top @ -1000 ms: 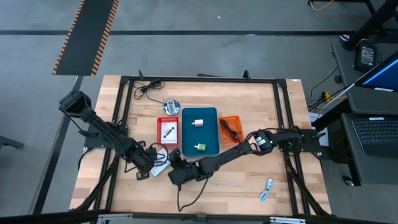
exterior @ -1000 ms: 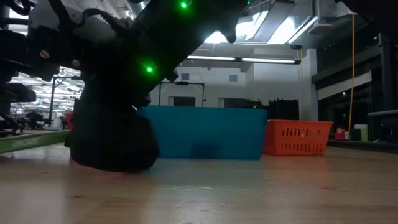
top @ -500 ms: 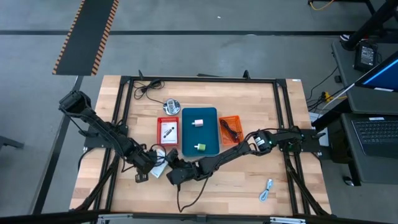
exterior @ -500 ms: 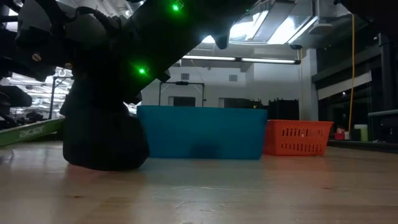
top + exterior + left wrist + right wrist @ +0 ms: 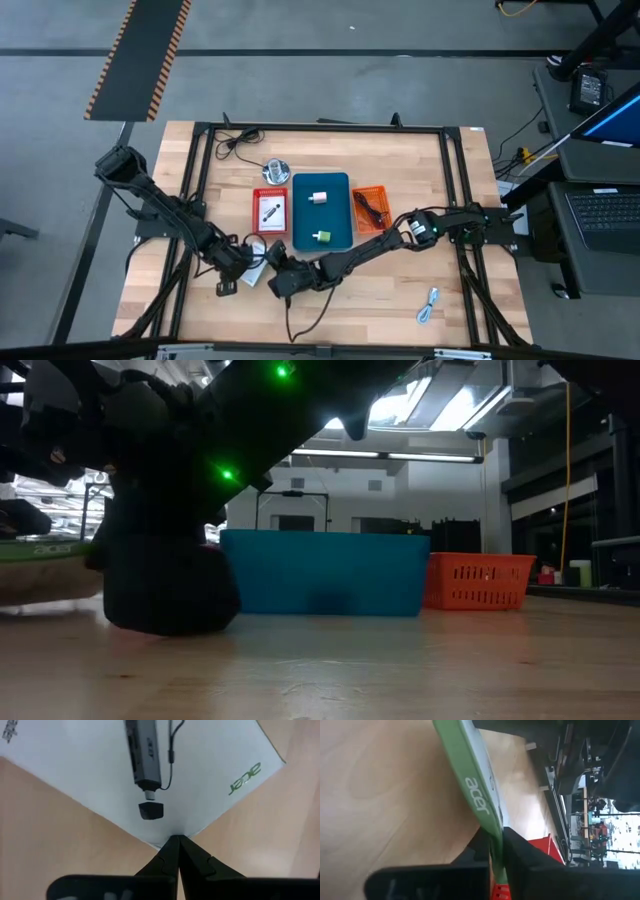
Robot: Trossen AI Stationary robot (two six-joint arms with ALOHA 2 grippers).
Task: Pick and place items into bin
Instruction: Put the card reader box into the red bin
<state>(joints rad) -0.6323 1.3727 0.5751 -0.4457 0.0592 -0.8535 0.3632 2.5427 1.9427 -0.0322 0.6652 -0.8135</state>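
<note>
A thin white box (image 5: 256, 268) printed with a grey adapter and a green "acer" logo sits near the table's front left, between my two grippers. My left gripper (image 5: 236, 266) is shut on one corner of it. My right gripper (image 5: 273, 277) is shut on its green edge from the other side. In the low view the box's green edge (image 5: 40, 549) hangs level above the table. The blue bin (image 5: 321, 210) holds a pale block (image 5: 318, 197) and a tiny green cube (image 5: 322, 237). My left gripper pinches the box's corner (image 5: 172, 827) between its two shut fingers, coming steeply from above. The white printed face spreads away from the fingers. My right gripper pinches the box's green edge (image 5: 487, 822) between its two fingers, slanting in from the table's right. The box runs on past the fingers, above the wood.
A red tray (image 5: 270, 210) with a card lies left of the bin, and an orange basket (image 5: 370, 208) with a cable lies right of it. A silver round object (image 5: 277, 170) and a black cable (image 5: 235, 140) are farther back. A blue-white cable (image 5: 430, 305) lies front right.
The box's green edge in the low view has risen from a slant near the table to level and higher. Both arms have kept their places, with their wrists tipping a little.
</note>
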